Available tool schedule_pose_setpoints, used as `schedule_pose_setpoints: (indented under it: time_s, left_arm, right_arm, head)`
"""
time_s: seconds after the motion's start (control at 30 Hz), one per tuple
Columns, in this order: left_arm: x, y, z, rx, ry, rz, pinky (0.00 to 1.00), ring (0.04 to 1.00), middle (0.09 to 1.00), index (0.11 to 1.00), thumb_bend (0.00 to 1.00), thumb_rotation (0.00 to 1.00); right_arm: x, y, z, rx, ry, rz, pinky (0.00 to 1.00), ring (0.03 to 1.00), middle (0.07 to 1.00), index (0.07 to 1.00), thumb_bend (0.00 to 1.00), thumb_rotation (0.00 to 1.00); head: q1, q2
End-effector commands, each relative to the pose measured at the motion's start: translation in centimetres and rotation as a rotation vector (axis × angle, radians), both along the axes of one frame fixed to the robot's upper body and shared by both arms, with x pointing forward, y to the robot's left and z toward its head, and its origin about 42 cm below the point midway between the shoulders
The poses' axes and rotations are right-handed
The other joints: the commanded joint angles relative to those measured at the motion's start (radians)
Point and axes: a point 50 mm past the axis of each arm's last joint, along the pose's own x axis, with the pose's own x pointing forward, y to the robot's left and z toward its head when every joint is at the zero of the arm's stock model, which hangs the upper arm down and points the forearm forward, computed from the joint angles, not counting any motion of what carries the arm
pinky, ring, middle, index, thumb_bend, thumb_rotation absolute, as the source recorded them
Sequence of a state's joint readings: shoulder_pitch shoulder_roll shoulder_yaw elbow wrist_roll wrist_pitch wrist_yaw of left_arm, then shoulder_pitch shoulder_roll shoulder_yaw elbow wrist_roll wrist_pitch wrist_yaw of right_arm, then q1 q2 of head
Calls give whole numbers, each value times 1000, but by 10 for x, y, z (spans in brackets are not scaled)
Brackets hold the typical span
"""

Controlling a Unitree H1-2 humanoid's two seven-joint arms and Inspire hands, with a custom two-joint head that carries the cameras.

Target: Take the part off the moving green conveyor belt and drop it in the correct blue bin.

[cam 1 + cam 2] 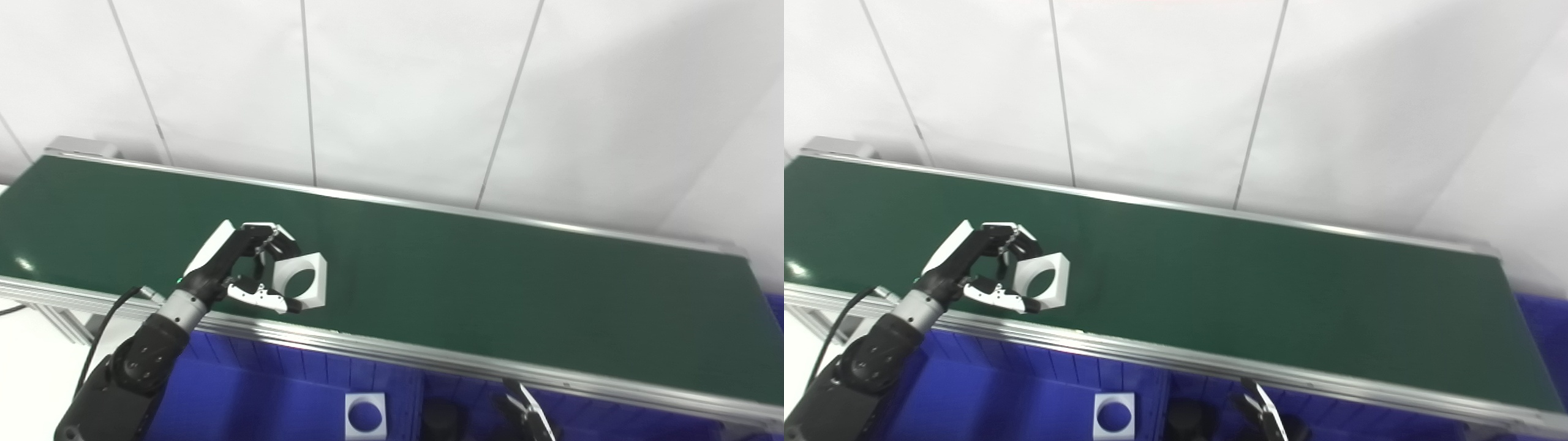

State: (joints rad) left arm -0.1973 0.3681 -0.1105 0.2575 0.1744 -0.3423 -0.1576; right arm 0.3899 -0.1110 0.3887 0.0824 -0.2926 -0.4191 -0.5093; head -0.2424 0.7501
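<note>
A white square part [315,269] with a round hole through it hangs tilted over the near side of the green conveyor belt [490,282]. My left hand [245,269] is shut on its left side, fingers over the top and thumb under the bottom edge. The same hold shows in the right eye view, with the part [1058,269] just right of the hand [980,269]. Only a sliver of my right hand [528,416] pokes up at the bottom edge, below the belt's front rail; its fingers are mostly cut off.
Blue bins [257,392] sit below the belt's metal front rail [398,355]. One bin holds another white square part with a hole [365,415]; a dark round part [441,419] lies in the neighbouring bin. A white panelled wall stands behind the belt.
</note>
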Motion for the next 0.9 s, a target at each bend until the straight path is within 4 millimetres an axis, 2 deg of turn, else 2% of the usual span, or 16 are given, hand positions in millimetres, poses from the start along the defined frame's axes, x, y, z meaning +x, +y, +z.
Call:
schedule_pose_setpoints:
  time_s: [0.0, 0.2, 0.37, 0.6, 0.87]
  left_arm:
    - [1, -3, 18, -41, -84, -39, 214, 364, 445, 518, 493, 0]
    - [-18, -11, 14, -85, -59, -71, 161, 352, 432, 510, 491, 0]
    - [-32, -14, 6, -111, -26, -96, 202, 363, 442, 515, 492, 0]
    - [-50, -20, -11, -96, 6, -122, 312, 419, 491, 492, 499, 0]
    - [-76, -32, -35, -44, 88, -150, 314, 423, 499, 486, 499, 0]
  right_arm:
    - [3, 5, 9, 25, -72, 4, 806, 779, 762, 864, 634, 467]
    - [4, 6, 11, 16, -82, -8, 802, 769, 763, 870, 648, 509]
    - [5, 6, 15, 20, -89, -16, 821, 775, 757, 871, 665, 555]
    - [6, 6, 21, 26, -95, -17, 819, 776, 759, 866, 633, 507]
    - [9, 6, 23, 33, -100, -24, 821, 779, 754, 857, 645, 516]
  head:
    - [-19, 12]
    - [-35, 36]
    - [-49, 59]
    - [-56, 73]
    - [-67, 80]
